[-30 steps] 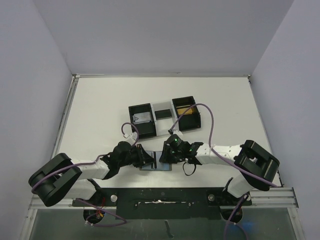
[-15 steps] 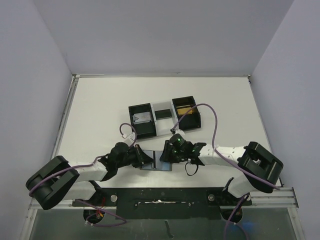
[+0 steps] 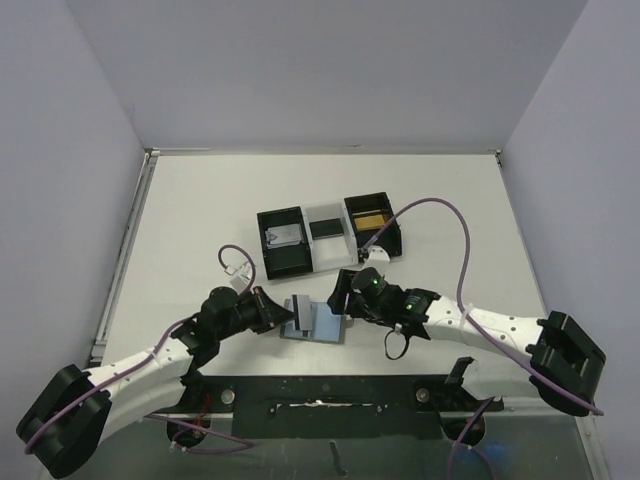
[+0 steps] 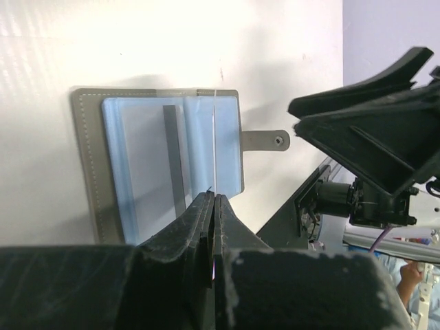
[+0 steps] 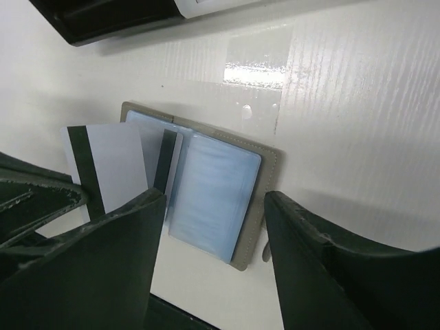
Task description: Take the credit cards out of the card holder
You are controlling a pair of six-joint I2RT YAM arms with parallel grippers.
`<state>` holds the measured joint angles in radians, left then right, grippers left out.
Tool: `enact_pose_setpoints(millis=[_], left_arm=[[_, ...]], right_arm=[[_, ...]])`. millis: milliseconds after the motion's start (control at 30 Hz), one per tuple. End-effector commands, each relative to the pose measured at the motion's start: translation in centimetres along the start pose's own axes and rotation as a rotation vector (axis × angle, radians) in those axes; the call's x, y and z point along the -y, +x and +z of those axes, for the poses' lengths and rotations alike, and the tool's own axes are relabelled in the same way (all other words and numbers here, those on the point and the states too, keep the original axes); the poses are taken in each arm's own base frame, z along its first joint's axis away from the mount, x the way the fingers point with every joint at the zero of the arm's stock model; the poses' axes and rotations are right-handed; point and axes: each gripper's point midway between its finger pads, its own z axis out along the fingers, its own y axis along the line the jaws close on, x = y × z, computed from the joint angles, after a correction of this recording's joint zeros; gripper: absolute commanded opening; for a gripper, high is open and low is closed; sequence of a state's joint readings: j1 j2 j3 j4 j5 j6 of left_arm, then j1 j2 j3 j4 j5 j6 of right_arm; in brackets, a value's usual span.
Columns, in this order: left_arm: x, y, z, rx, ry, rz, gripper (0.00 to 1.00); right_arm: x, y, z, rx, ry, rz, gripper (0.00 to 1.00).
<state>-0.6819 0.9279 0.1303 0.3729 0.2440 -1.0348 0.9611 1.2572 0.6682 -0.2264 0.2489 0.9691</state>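
Left end effector [image 3: 287, 312] is clamped on a credit card [image 3: 300, 314], a pale card with a dark stripe along one side, holding it by one edge above the left half of the card holder [image 3: 325, 325]. Whether the card touches the holder cannot be told. Right end effector [image 3: 343, 303] hangs over the holder's right side with its jaws spread wide and nothing between them. Both arms reach in low from the near edge of the white bench [image 3: 200, 220] and meet at its near middle. Behind them, well apart from the holder, sits a three-compartment tray [image 3: 290, 268], black at both ends and white in the middle, with something grey in the left compartment and something yellowish in the right. The card holder lies flat and open on the bench, grey outside and blue-grey inside. A second card [image 5: 165, 161] with a dark stripe sits in its left panel. The small snap tab [image 4: 265, 140] sticks out from one side edge, flat on the bench.
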Motion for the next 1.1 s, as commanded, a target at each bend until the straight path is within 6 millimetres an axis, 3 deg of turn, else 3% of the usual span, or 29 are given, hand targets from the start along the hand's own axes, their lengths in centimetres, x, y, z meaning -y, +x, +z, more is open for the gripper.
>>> enact_pose_setpoints(millis=[0, 100, 267, 533, 733, 833, 1067], left_arm=[[0.9, -1.6, -0.6, 0.040, -0.013, 0.046, 0.00], [1.6, -1.9, -1.0, 0.061, 0.021, 0.061, 0.00], [3.0, -2.1, -1.4, 0.062, 0.086, 0.095, 0.00], [5.6, -3.1, -1.9, 0.081, 0.208, 0.116, 0.00], [6.6, -4.0, -3.2, 0.072, 0.341, 0.086, 0.00], [7.6, -3.9, -4.4, 0.082, 0.458, 0.038, 0.00], [8.6, -4.1, -4.9, 0.085, 0.507, 0.035, 0.00]], right_arm=[[-1.5, -2.5, -1.3, 0.168, -0.148, 0.041, 0.65], [-1.7, -2.7, -2.1, 0.255, -0.260, 0.070, 0.74], [-2.5, -3.8, -3.9, 0.359, -0.383, 0.040, 0.77], [-4.4, -4.4, -4.7, 0.293, -0.546, -0.007, 0.82], [-5.3, -5.9, -5.2, 0.260, -0.730, 0.046, 0.81], [-6.2, -5.9, -5.1, 0.223, -0.778, 0.026, 0.78], [-8.9, -5.5, -4.9, 0.143, -0.897, 0.026, 0.68]])
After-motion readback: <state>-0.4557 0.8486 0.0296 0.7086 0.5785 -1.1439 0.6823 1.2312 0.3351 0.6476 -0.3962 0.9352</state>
